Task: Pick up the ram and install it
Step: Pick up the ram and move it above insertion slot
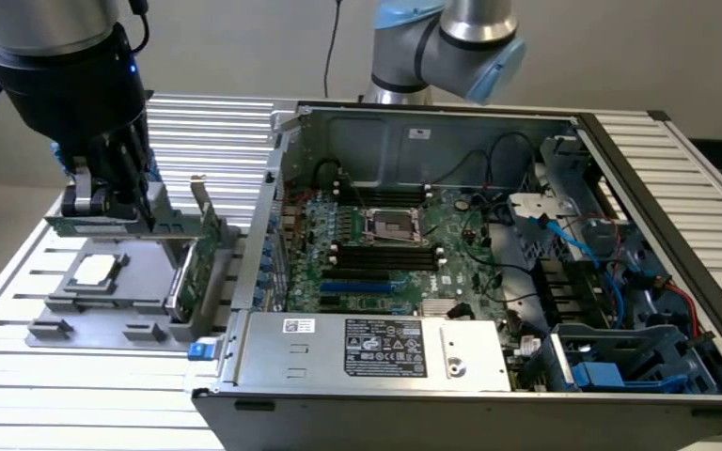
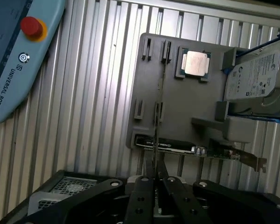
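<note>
Beside the open computer case (image 1: pixel 424 141), on the exterior view's left, a grey tray (image 1: pixel 135 282) holds a hard drive (image 2: pixel 259 79), an upright expansion card (image 1: pixel 193 249) and a processor (image 1: pixel 95 271). Above the tray, the gripper (image 1: pixel 117 214) pinches the ram (image 1: pixel 86 226) between its jaws, with the card standing between the ram and the case.

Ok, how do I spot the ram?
Find the grey tray on the exterior view's left of the open computer case. Over it the end effector grips the ram: a narrow green stick, unlike the broader bracketed green card alongside.
</note>
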